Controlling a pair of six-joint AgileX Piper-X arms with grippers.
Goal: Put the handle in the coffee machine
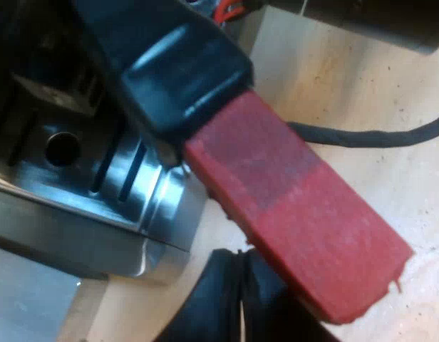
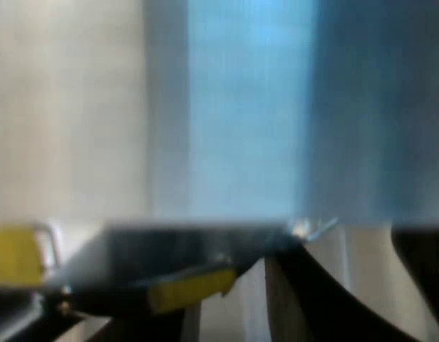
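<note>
The holder's dark handle (image 1: 169,64) with its red end (image 1: 298,214) hangs very close above the machine's metal drip tray (image 1: 84,178). My left gripper (image 1: 241,310) sits right under the red end, its two black fingers (image 1: 212,306) pressed together with only a thin slit between them. The red end lies against them, not between them. The holder's metal head is hidden. My right gripper (image 2: 305,285) is close against a blurred pale and bluish upright surface (image 2: 241,114).
Light wooden tabletop (image 1: 348,78) lies beside the machine's base. A black cable (image 1: 376,135) runs across the wood past the red end. Yellow parts (image 2: 191,288) show near the right gripper.
</note>
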